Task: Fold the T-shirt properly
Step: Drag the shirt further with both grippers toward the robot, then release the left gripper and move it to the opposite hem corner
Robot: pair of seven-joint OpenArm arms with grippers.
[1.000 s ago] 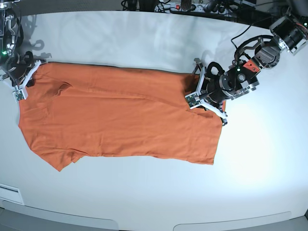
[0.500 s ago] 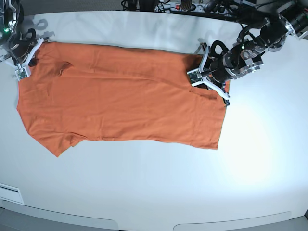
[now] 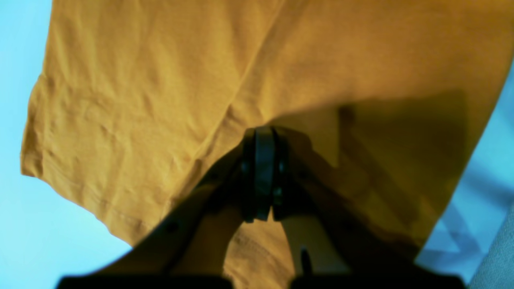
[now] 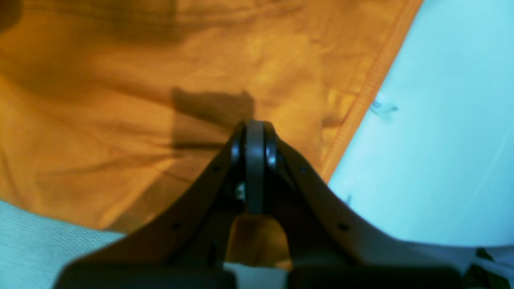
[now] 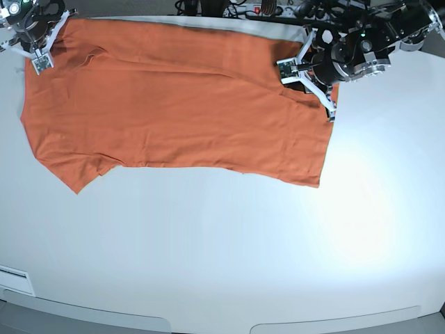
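Observation:
The orange T-shirt (image 5: 174, 111) lies spread across the far half of the white table, its far edge near the table's back rim. My left gripper (image 5: 306, 73) is shut on the shirt's far right edge; in the left wrist view the closed gripper (image 3: 259, 172) pinches the cloth (image 3: 160, 80). My right gripper (image 5: 43, 38) is shut on the shirt's far left corner; in the right wrist view the closed gripper (image 4: 255, 160) grips fabric (image 4: 120, 100) beside a stitched hem. A sleeve (image 5: 73, 177) points toward the front left.
The white table (image 5: 222, 257) stretches out in front of the shirt. Cables and equipment (image 5: 264, 8) sit behind the table's far edge. A small white label (image 5: 14, 280) lies at the front left.
Both grippers moved toward the table's far edge, dragging the shirt with them. The shirt now lies farther back and flatter.

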